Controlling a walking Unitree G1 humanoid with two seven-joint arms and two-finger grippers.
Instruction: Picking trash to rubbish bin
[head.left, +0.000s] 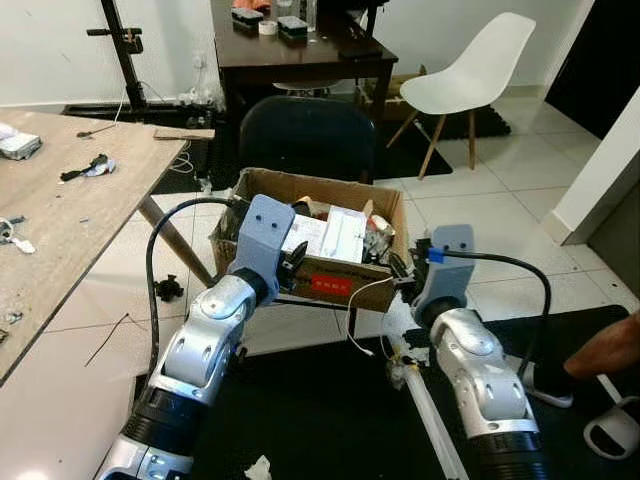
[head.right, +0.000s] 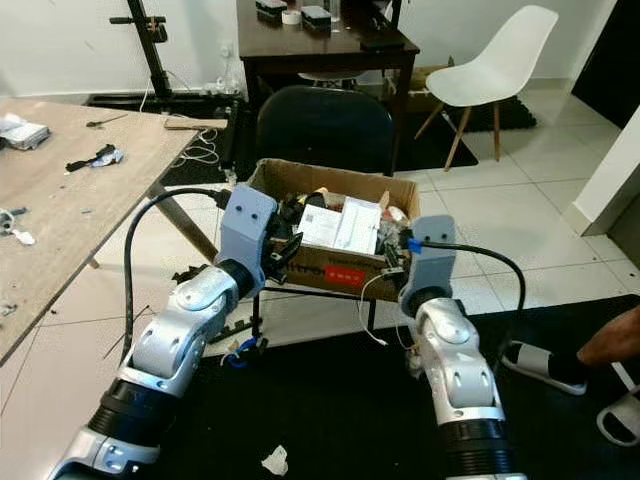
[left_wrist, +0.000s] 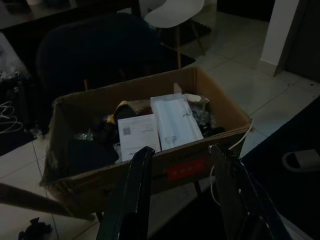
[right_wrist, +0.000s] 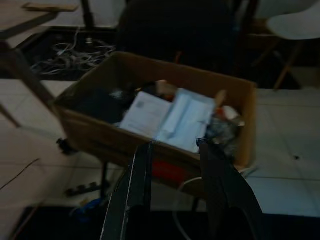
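Both arms reach forward toward the box (head.left: 318, 232), a cardboard carton full of trash that sits raised on the seat of a dark chair (head.left: 305, 135). The left gripper (left_wrist: 182, 192) hovers just short of the box's near wall, fingers spread wide with nothing between them. The right gripper (right_wrist: 175, 187) is near the box's right front corner, fingers parted more narrowly and also empty. Inside the box lie white papers (left_wrist: 160, 127) on top of darker rubbish, with a white cable (head.left: 365, 300) trailing over the front wall.

Risks from here, as I judge them: the box looks lightly perched, so a push on its near wall by either gripper could tip it or slide it off the seat and spill the contents. The hanging cable could snag a finger of the right gripper and drag the box along. With both arms close to the same wall, they could also knock each other. A loose scrap (head.left: 259, 467) lies on the dark mat (head.left: 330, 420) by the robot's feet; bending for it risks bumping the chair.

The wrist views are dim, so the dark items under the papers cannot be identified. The chair's seat is mostly hidden by the box. A person's foot (head.left: 605, 350) is cut off at the right edge. The counter (head.left: 60, 210) on the left carries small bits too blurred to name.
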